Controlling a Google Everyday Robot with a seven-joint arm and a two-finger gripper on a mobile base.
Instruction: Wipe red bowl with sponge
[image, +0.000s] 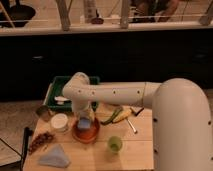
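Note:
The red bowl (86, 133) sits on the wooden table (135, 150), left of centre, wide and shallow. The light-blue sponge (85, 123) is at my gripper over the bowl, toward its far side. My gripper (83, 118) reaches down from the white arm (115, 92) and sits right on top of the sponge, over the bowl. The gripper's lower part is hidden behind the wrist and sponge.
A white round container (60, 122) stands left of the bowl, a green cup (115, 144) to its right front. A pale blue folded cloth (54, 156) lies front left. A green tray (62, 92), a banana and green vegetable (119, 116) and a dark snack (41, 142) are also there.

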